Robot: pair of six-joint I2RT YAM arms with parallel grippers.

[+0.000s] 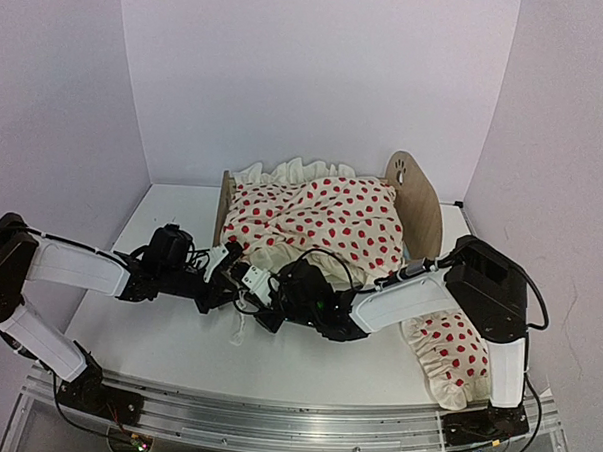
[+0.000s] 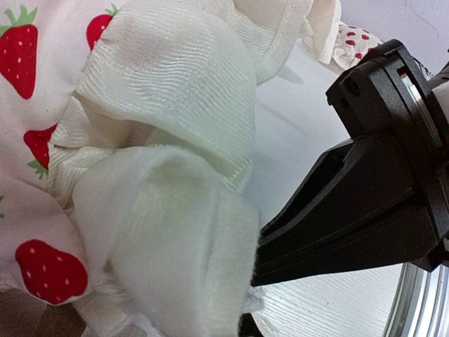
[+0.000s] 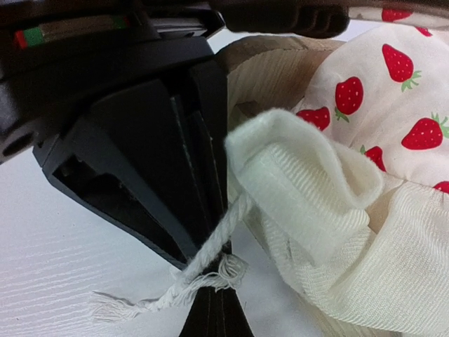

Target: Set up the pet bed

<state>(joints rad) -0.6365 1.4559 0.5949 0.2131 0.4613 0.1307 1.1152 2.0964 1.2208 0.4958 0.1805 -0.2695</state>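
At the near-left hem of the strawberry blanket [image 1: 322, 222], both arms meet nose to nose. This looks like the dressing step: covering laid over the pet bed [image 1: 415, 196], edge being tidied. The right gripper [image 1: 264, 284] is clamped tight, and in its wrist view a white cord [image 3: 203, 263] crosses the tips of its fingers, so it appears pinched there, with the frayed end trailing on the table [image 1: 177, 331]. The left gripper [image 1: 225, 268] noses into the cream ruffle [image 2: 175, 140]. Its own jaws are nearly shut, so they can grip no more than a thin bit of cloth.

In the overhead view the bed lies at twelve o'clock from the jaws, just beyond them, not touched. Its paw-print headboard is off at two o'clock, and the mattress is hidden under the cloth. The pillow [image 1: 446, 357] waits at four o'clock.

Next, I'd judge, comes a gentle draw on the hem to smooth it. It calls for coordination, with the two arms so crowded.
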